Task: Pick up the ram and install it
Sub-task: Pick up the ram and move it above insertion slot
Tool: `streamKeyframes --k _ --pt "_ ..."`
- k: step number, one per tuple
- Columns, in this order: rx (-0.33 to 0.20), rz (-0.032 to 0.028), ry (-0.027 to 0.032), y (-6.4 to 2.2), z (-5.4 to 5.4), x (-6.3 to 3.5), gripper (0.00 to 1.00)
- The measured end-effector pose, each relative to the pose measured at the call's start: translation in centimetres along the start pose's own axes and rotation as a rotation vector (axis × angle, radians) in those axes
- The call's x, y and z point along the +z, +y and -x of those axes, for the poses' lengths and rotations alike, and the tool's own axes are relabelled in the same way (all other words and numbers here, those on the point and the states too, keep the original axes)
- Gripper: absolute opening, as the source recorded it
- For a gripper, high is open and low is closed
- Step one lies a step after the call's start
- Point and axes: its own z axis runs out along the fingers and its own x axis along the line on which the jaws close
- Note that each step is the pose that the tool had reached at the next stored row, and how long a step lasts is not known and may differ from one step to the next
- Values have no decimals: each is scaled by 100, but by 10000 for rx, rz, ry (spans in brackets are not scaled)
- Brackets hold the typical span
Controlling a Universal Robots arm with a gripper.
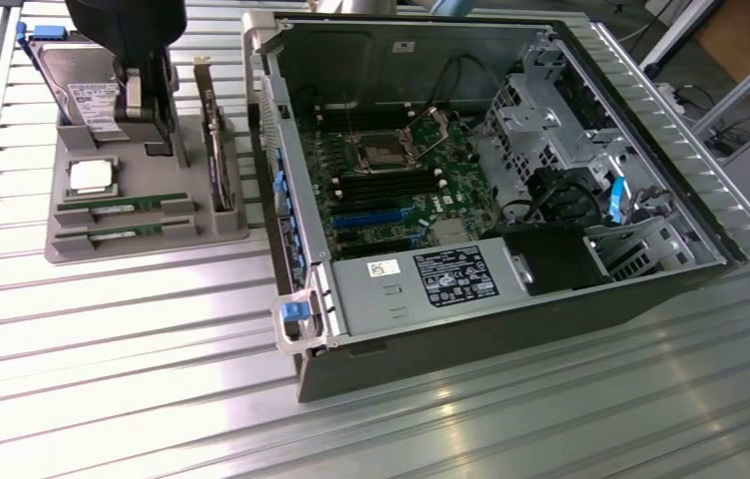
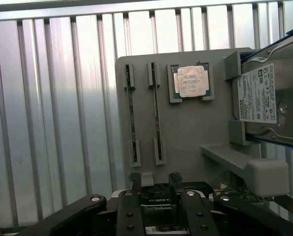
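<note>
Caught with the gripper [image 1: 149,100] hung above the grey tray [image 1: 202,238], near the hard drive [image 1: 89,100], on the exterior view's left. Fingers [image 2: 134,179] spread apart, with nothing gripped between them. Lodged on edge in two parallel slots of that tray: the first ram stick [image 1: 125,203], just beside the square processor [image 1: 92,177], and the second ram stick [image 1: 123,235], one slot further out; neither touched. Seen also on the tray: an upright card [image 1: 222,160], along the edge nearest the computer case [image 1: 482,329]. Case stood open on the ribbed metal table [image 1: 109,339], motherboard [image 1: 389,185] exposed, well apart from the gripper.
</note>
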Motion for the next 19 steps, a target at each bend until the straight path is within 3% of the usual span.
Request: streamKeyframes --k 6,19 --pt "1 -3 21 3 0 28 36" --pt "11 -27 329 2 -2 91 36"
